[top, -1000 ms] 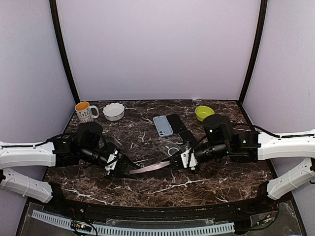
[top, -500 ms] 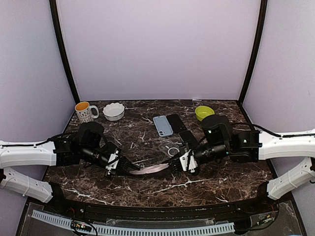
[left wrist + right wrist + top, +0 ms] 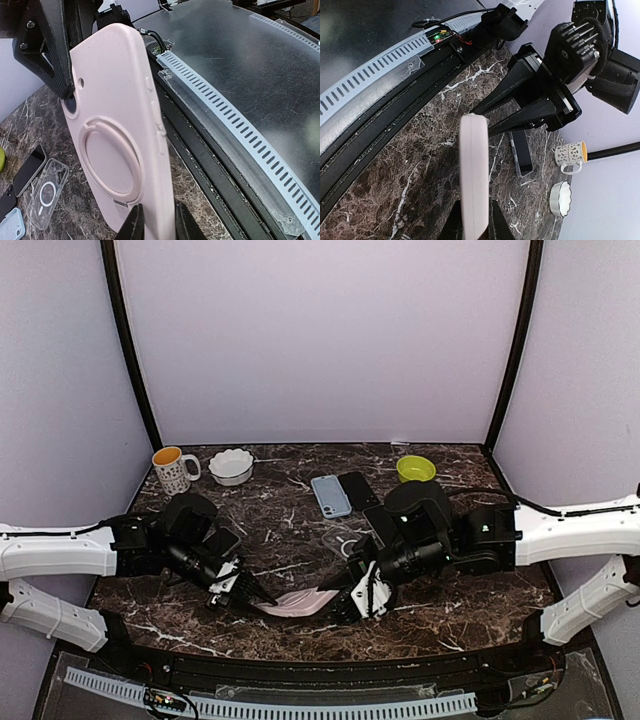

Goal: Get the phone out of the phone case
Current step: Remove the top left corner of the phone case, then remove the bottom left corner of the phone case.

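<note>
Jaws of the left gripper [image 3: 262,597] are nearly closed, pinching one short end of the pink phone case [image 3: 300,602]. The left wrist view shows this as the end away from the camera cut-out. The right gripper [image 3: 347,602] is closed just as tightly on the opposite end, one finger on each face, at the cut-out corner. The case spans the gap between the two grippers, lifted off the marble tabletop [image 3: 290,525] close to the middle of its front edge. It is tilted, with its ringed back turned towards the left wrist camera. Its front is hidden in every view, so I cannot tell whether the phone sits inside.

Behind the right gripper, near the tabletop's centre, lies a clear case [image 3: 340,540] with a ring printed on it. Further back are a light blue case [image 3: 330,496] and a black phone [image 3: 357,488], side by side. A green bowl [image 3: 415,469] stands near the back right corner. A white scalloped bowl [image 3: 231,466] and a speckled mug [image 3: 174,469] stand near the back left corner.
</note>
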Motion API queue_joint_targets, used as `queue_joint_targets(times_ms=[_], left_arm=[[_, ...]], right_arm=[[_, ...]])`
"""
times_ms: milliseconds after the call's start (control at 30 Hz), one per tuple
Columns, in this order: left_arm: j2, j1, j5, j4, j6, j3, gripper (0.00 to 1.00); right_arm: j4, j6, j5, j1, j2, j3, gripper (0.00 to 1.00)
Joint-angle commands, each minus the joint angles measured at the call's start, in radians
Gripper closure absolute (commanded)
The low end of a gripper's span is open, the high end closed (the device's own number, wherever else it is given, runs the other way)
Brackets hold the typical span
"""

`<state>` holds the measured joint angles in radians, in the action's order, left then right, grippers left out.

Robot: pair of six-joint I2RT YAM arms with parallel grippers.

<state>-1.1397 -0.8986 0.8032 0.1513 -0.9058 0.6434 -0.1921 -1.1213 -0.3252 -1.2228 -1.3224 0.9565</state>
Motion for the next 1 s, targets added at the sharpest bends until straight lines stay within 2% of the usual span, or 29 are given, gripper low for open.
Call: queue_joint_targets(times_ms=[0,167,233,333,400,567,667,733,800,967], left_arm=[[-0.007,-0.011,0.091,0.039,-0.028,0.021,0.77],[-0.019,-0.012,0.09,0.058,-0.031,0.027,0.76],[-0.018,-0.012,0.083,0.062,-0.032,0.026,0.7],[-0.01,-0.012,0.066,0.062,-0.034,0.022,0.52],[0.008,-0.012,0.047,0.059,-0.039,0.018,0.43],[0.087,-0.011,-0.049,0.019,-0.039,-0.008,0.33],[0.153,-0.004,-0.132,-0.014,-0.035,-0.024,0.31],[0.199,0.013,-0.174,-0.064,-0.024,-0.041,0.25],[0.243,0.054,-0.221,-0.151,0.021,-0.061,0.19],[0.318,0.157,-0.287,-0.485,0.214,-0.125,0.1]], right_arm=[[0.156,-0.107,0.0,-0.027,-0.021,0.103,1.0],[0.164,-0.114,-0.011,-0.037,-0.036,0.113,1.0],[0.186,-0.091,0.006,-0.036,-0.029,0.099,1.0],[0.22,-0.05,0.063,-0.033,-0.012,0.064,1.0],[0.231,-0.016,0.089,-0.024,0.014,0.031,1.0],[0.247,0.093,0.142,0.004,0.099,-0.059,1.0],[0.258,0.188,0.187,0.019,0.152,-0.099,1.0],[0.276,0.262,0.208,0.034,0.188,-0.126,1.0],[0.365,0.362,0.262,0.045,0.221,-0.169,1.0],[0.597,0.565,0.383,0.052,0.246,-0.236,1.0]])
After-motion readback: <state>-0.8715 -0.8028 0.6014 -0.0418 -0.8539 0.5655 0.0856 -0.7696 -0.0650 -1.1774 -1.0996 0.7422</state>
